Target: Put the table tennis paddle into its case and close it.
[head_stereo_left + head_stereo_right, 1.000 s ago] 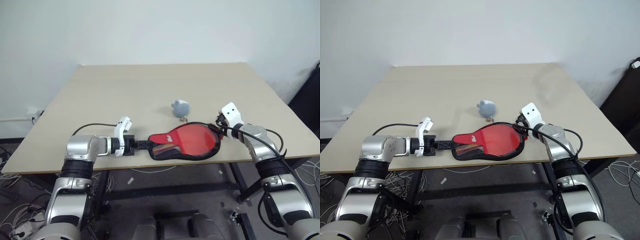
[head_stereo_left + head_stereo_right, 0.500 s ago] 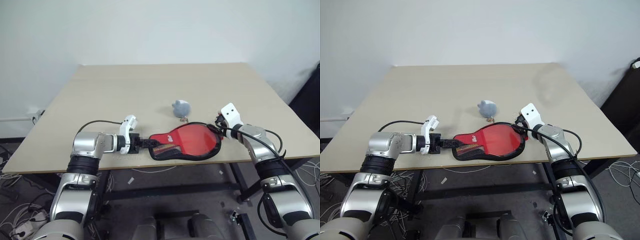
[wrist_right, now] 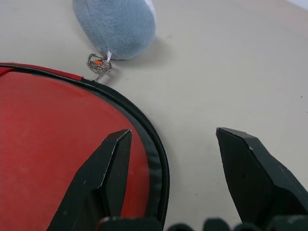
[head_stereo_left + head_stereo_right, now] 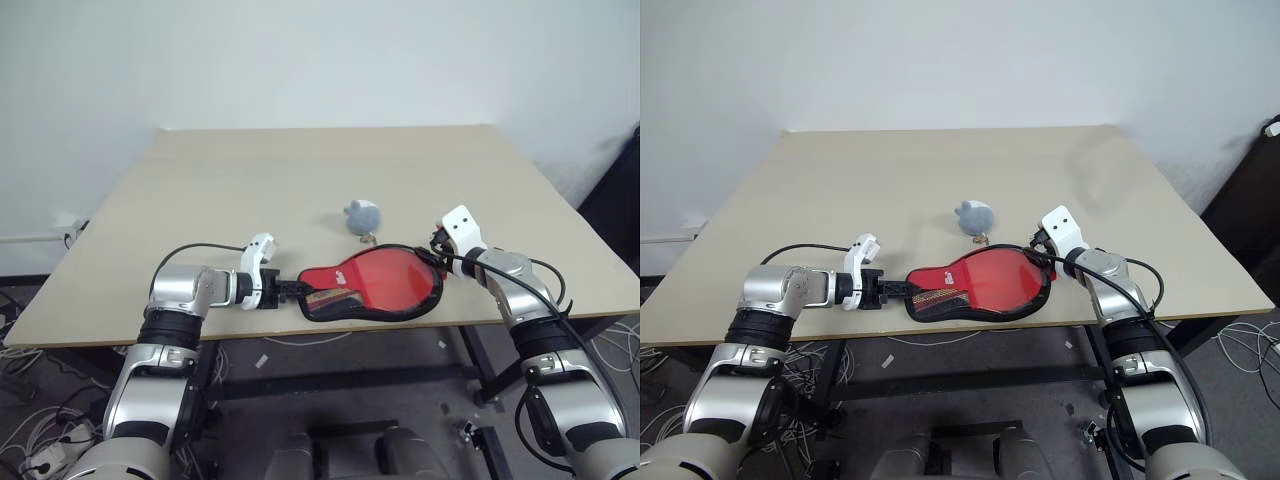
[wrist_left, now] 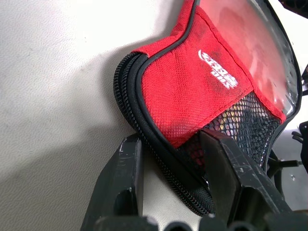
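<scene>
Claw, left (image 5: 168,192): two black fingers set narrow about the handle end of the case (image 4: 372,282), one finger on the desk side of the zip rim, the other on the mesh panel. Whether the pinch is firm cannot be told from these views.

Claw, right (image 3: 168,192): jaws standing wide, straddling the round end of the case's rim, one tip over the red face and one over bare desk (image 4: 250,190); nothing held.

Case: flat, paddle-shaped, black fabric with a black zip rim and a red upper face, lying at the near edge of the desk between the two claws. Soft goods; likely light, and likely to fold or slide if pushed on the flat.

Table tennis paddle (image 5: 236,115): inside the case (its handle markings show through the mesh). Stiff and light by the look; it gives the case its shape.

Zip pull (image 3: 98,65): small metal ring on the rim with a grey plush charm (image 4: 361,214) tied to it. Best hold for closing is probably this ring, with the handle end pinned.

Hazard: smooth desk, so the case may skate.
</scene>
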`<state>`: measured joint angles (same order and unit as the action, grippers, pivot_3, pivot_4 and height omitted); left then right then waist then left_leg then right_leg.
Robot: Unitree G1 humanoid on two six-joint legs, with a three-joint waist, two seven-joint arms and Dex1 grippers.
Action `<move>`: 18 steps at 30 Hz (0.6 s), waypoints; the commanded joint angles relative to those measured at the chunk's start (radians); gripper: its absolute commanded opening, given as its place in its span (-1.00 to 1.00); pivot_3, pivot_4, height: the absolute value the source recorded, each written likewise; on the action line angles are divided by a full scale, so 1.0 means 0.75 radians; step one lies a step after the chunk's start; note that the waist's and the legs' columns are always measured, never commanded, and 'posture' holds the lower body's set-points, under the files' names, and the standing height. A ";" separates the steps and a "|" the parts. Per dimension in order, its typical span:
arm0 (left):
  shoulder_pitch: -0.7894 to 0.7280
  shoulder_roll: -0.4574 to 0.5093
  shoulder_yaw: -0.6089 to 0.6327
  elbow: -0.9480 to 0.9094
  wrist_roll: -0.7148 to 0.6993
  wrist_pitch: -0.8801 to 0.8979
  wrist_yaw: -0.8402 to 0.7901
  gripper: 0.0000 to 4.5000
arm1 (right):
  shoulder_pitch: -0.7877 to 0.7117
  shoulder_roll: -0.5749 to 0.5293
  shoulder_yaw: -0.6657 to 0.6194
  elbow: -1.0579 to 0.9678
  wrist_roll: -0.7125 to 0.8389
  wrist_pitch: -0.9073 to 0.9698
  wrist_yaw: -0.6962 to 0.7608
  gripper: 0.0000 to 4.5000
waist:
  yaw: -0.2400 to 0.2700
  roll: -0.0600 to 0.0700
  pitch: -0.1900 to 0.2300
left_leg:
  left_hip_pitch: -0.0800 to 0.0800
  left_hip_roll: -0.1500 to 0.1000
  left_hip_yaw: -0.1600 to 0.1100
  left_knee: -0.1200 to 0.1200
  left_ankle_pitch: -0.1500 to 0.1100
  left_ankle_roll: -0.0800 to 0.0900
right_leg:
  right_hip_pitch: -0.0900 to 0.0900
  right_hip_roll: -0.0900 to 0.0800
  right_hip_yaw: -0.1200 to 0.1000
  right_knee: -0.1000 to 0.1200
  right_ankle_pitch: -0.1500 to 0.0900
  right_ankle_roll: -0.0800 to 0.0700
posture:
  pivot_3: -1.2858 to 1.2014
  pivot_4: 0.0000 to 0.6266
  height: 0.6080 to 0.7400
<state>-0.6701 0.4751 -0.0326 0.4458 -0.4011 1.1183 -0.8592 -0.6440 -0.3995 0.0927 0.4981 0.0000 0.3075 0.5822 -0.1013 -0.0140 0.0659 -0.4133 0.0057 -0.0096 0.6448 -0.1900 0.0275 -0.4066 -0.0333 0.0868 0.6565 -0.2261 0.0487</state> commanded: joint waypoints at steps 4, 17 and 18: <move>-0.032 -0.010 0.038 0.034 -0.005 -0.032 0.024 -0.67 | -0.006 -0.005 -0.021 -0.059 0.009 -0.011 -0.004 0.35 | 0.000 0.000 0.000 | 0.000 0.000 0.000 0.000 0.000 0.000 | 0.000 0.000 0.000 0.000 0.000 0.000 | 0.03 -1.00 1.00; -0.031 0.023 0.062 0.064 0.002 -0.111 0.005 -0.98 | -0.014 -0.002 -0.018 -0.051 0.006 -0.015 -0.003 0.35 | 0.000 0.000 0.000 | 0.000 0.000 0.000 0.000 0.000 0.000 | 0.000 0.000 0.000 0.000 0.000 0.000 | 0.03 -1.00 1.00; -0.034 0.034 0.064 0.081 0.009 -0.125 0.002 -0.98 | -0.015 -0.002 -0.017 -0.050 0.006 -0.014 -0.003 0.35 | 0.000 0.000 0.000 | 0.000 0.000 0.000 0.000 0.000 0.000 | 0.000 0.000 0.000 0.000 0.000 0.000 | 0.03 -1.00 1.00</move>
<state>-0.6733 0.4759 -0.0105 0.4948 -0.4051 1.0625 -0.8612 -0.6415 -0.3995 0.0932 0.4979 -0.0005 0.3075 0.5826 -0.1016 -0.0140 0.0658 -0.4133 0.0057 -0.0095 0.6448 -0.1900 0.0275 -0.4067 -0.0333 0.0867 0.6565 -0.2261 0.0486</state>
